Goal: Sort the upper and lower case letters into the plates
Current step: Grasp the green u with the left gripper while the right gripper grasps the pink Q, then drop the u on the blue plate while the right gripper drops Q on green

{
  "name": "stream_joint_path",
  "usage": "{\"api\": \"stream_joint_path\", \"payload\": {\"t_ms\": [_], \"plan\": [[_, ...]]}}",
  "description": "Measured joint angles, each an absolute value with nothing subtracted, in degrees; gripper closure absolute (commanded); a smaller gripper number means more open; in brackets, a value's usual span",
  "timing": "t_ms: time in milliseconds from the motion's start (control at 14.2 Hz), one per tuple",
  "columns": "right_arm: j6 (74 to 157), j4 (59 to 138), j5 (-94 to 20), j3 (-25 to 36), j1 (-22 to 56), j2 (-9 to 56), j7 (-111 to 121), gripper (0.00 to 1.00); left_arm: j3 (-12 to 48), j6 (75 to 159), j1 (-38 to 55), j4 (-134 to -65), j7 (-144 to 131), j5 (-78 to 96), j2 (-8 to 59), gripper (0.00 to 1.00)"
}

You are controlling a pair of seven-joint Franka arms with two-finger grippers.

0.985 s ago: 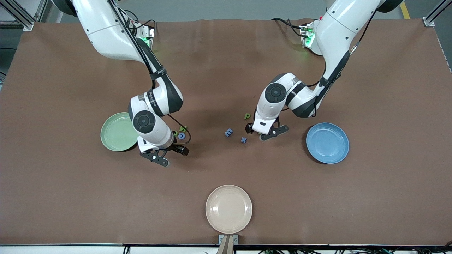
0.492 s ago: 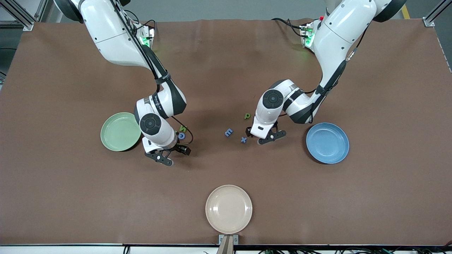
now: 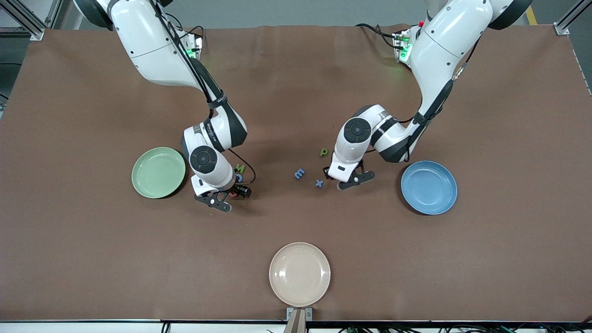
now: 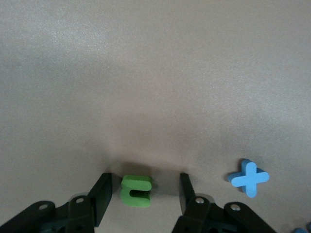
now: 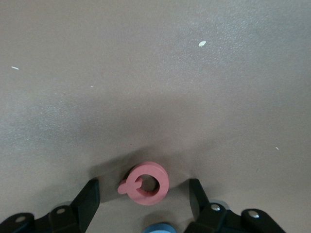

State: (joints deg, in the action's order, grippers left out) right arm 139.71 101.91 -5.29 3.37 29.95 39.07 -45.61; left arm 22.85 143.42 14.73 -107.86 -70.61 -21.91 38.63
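Observation:
A small green letter (image 4: 136,190) lies on the brown table between the fingers of my left gripper (image 4: 144,194), which is open with a gap on each side of the letter. A pink round letter (image 5: 146,183) lies likewise between the open fingers of my right gripper (image 5: 143,196). From the front, the left gripper (image 3: 347,179) is low beside a blue x (image 3: 319,183), and the right gripper (image 3: 219,199) is low beside the pale green plate (image 3: 158,172). The blue plate (image 3: 428,187) lies toward the left arm's end.
Loose letters on the table include a blue E (image 3: 299,174), a green p (image 3: 324,151), a green N (image 3: 239,167) and a blue round letter (image 3: 239,177) half under the right hand. A cream plate (image 3: 299,274) sits nearest the front camera.
The right gripper has shifted away from the green plate and come down over the pink letter. The left gripper has come down a little toward the table. Both pairs of fingers have narrowed.

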Motion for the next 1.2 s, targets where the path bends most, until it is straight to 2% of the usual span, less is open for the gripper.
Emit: {"api": "stream_joint_path", "payload": {"t_ms": [352, 492, 844, 1196], "plan": [[139.8, 101.88, -5.3, 3.38, 29.96, 38.65, -45.67, 0.76, 22.9, 143.14, 14.73, -107.76, -70.62, -21.91, 38.43, 0.75], [139.75, 101.89, -5.3, 3.42, 29.96, 38.5, -45.78, 0.94, 22.89, 142.86, 14.68, -107.75, -70.62, -21.91, 38.29, 0.77], [138.95, 101.82, -5.24, 4.39, 29.02, 38.35, -44.7, 0.98, 22.88, 140.28, 14.53, -106.71, -70.62, -21.91, 38.01, 0.81], [129.1, 101.8, -5.22, 5.09, 20.2, 32.41, -32.08, 0.98, 23.73, 131.88, 9.42, -105.19, -63.6, -22.17, 31.21, 0.81]]}}
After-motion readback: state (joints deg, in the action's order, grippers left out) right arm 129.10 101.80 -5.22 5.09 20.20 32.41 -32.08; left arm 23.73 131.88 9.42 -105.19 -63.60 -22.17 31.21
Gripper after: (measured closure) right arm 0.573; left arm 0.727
